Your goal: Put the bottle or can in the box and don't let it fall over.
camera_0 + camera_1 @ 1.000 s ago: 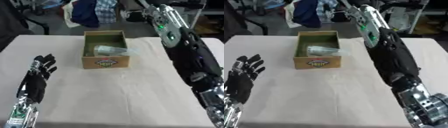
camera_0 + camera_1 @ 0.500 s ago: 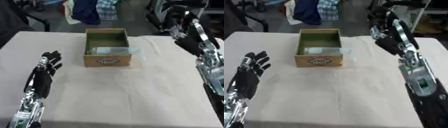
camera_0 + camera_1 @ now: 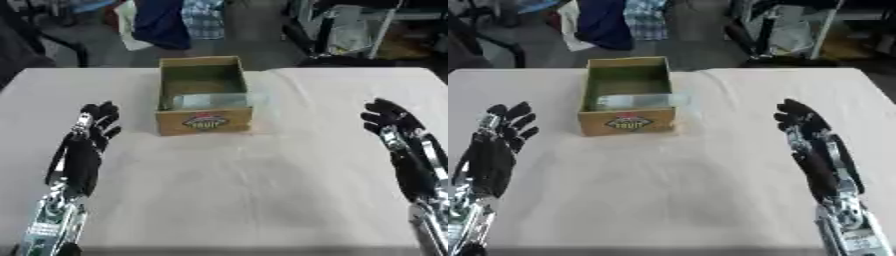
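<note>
Bottle (image 3: 633, 101): clear, lying on its side across the front part of the box, one end poking over the right wall; not upright.
Box (image 3: 204, 121): small cardboard carton, open top, greenish inside, red-and-white label on the front wall; sitting on the far middle of the bench.
Bench (image 3: 262, 190): covered in a pale cloth, slightly creased near the box.
Left robot hand (image 3: 86, 150): resting low on the left side, palm down, fingers spread and pointing away toward the box; holding nothing, well apart from the carton.
Right robot hand (image 3: 808, 145): mirrored on the right side, fingers straight and fanned, empty, well apart from the box.
Backdrop: dark blue and checked clothing (image 3: 184, 22) hanging beyond the far edge, metal frames (image 3: 346, 25) to the right.
</note>
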